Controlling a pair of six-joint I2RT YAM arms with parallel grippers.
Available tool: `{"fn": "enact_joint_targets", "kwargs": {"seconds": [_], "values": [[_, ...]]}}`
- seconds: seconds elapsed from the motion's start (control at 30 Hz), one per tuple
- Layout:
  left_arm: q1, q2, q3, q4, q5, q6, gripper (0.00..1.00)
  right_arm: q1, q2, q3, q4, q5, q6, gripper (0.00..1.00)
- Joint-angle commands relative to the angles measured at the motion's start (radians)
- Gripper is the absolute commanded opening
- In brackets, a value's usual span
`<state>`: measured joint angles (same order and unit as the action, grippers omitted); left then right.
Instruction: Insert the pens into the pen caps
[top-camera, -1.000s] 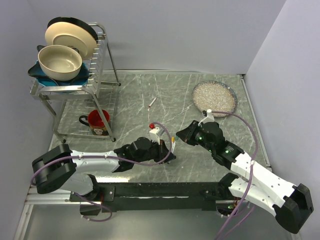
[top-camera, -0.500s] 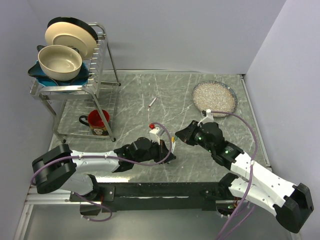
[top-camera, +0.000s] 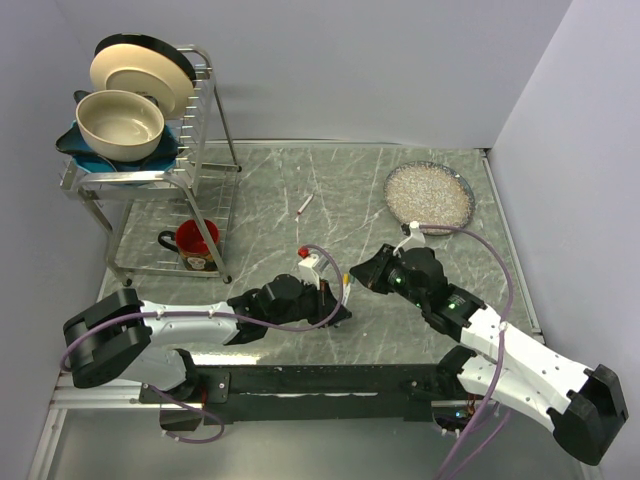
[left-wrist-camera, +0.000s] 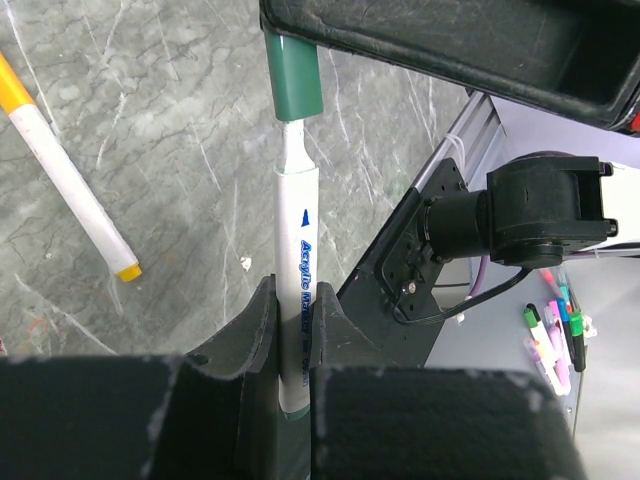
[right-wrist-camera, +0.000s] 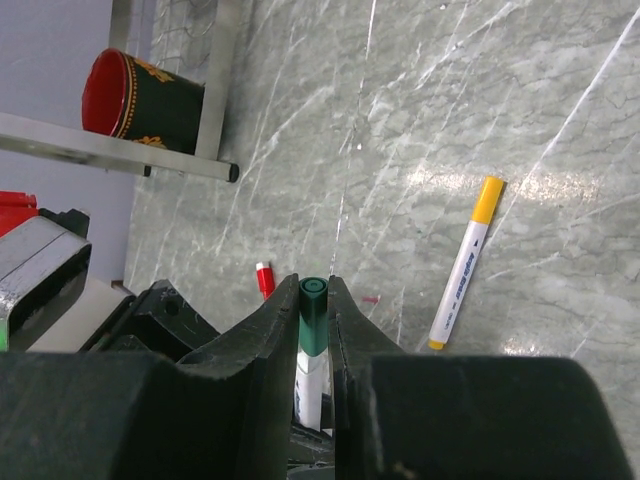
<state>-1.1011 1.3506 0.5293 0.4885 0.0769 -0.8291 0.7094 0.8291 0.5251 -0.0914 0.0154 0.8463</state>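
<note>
Right gripper (top-camera: 357, 276) edged left | grey marble table (top-camera: 350, 180) | pale walls (top-camera: 350, 70)

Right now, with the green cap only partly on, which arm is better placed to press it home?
Probably right: the right end effector grips the green cap, in line with the pen, bare neck showing below. The left end effector clamps the barrel as a brace.

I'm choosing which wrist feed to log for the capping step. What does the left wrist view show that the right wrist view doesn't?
Only left wrist: blue lettering on the held white pen, plus spare markers beyond the table edge. Only right wrist: the red mug and a red cap. Both: that pen, the green cap, the yellow-capped pen lying on the table.
</note>
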Motion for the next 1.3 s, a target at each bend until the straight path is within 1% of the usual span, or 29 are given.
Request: {"fn": "enact_joint_targets", "kwargs": {"seconds": [0.0, 0.13, 0.37, 0.53, 0.57, 0.6, 0.67, 0.7, 0.77, 0.8, 0.83, 0.97, 1.03, 1.1, 1.13, 1.27], "values": [[0.001, -0.033, 0.020, 0.035, -0.025, 0.010, 0.01, 0.009, -0.022, -0.014, 0.019, 0.011, -0.016, 0.00], [0.001, -0.028, 0.028, 0.027, -0.031, 0.015, 0.01, 0.028, -0.036, -0.040, 0.041, -0.005, 0.008, 0.00], [0.014, -0.042, 0.052, 0.005, -0.058, 0.022, 0.01, 0.104, -0.087, -0.138, 0.064, 0.044, 0.083, 0.00], [0.015, -0.054, 0.072, -0.025, -0.075, 0.042, 0.01, 0.166, -0.105, -0.129, -0.008, 0.112, 0.131, 0.00], [0.015, -0.059, 0.074, -0.033, -0.074, 0.047, 0.01, 0.176, -0.110, -0.123, -0.014, 0.116, 0.160, 0.03], [0.014, -0.071, 0.074, -0.036, -0.074, 0.054, 0.01, 0.180, -0.119, -0.120, -0.018, 0.116, 0.174, 0.08], [0.014, -0.085, 0.075, -0.048, -0.074, 0.070, 0.01, 0.190, -0.128, -0.108, -0.007, 0.106, 0.200, 0.15], [0.014, -0.097, 0.075, -0.050, -0.074, 0.074, 0.01, 0.190, -0.139, -0.100, -0.001, 0.097, 0.207, 0.23], [0.014, -0.123, 0.069, -0.056, -0.075, 0.088, 0.01, 0.190, -0.157, -0.068, -0.001, 0.098, 0.208, 0.32], [0.015, -0.133, 0.064, -0.056, -0.074, 0.090, 0.01, 0.191, -0.163, -0.057, -0.007, 0.109, 0.203, 0.39], [0.014, -0.142, 0.060, -0.054, -0.063, 0.091, 0.01, 0.190, -0.168, -0.031, -0.014, 0.119, 0.198, 0.43], [0.015, -0.194, 0.028, -0.039, -0.032, 0.097, 0.01, 0.190, -0.194, 0.027, -0.042, 0.144, 0.149, 0.54], [0.014, -0.218, 0.000, -0.025, -0.025, 0.100, 0.01, 0.188, -0.206, 0.045, -0.031, 0.146, 0.114, 0.63], [0.014, -0.261, -0.018, -0.019, -0.017, 0.114, 0.01, 0.190, -0.222, 0.058, -0.013, 0.143, 0.090, 0.77], [0.014, -0.274, -0.035, -0.015, -0.012, 0.119, 0.01, 0.191, -0.222, 0.076, -0.007, 0.126, 0.051, 0.79], [0.012, -0.372, -0.086, 0.010, 0.018, 0.149, 0.01, 0.190, -0.171, 0.153, -0.008, 0.083, -0.024, 0.78]]}}
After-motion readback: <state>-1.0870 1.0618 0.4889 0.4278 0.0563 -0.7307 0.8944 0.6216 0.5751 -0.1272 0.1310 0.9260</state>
